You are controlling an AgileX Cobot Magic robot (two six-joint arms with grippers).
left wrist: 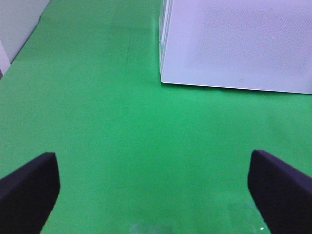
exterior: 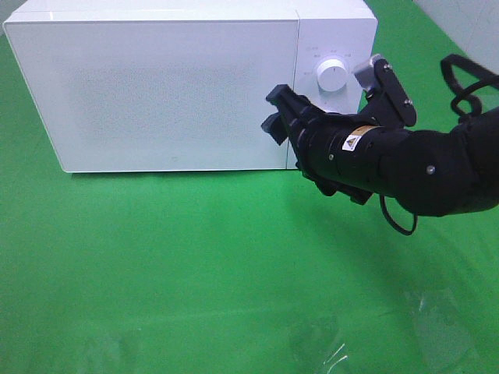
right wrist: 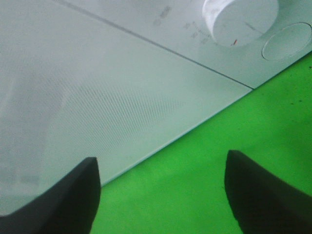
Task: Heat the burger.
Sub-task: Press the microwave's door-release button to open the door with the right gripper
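Fingers spread, the right arm's black claw (exterior: pixel 273 111) hovers at the right door edge of the shut, boxy white microwave (exterior: pixel 156 86); the burger is unseen, presumably inside.

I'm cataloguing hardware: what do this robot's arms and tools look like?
The right arm is matte black with chunky segments, a small pale sticker, a grey wrist mount and a looping black cable. The right tool is black; the left tool shows dark, blocky fingers.
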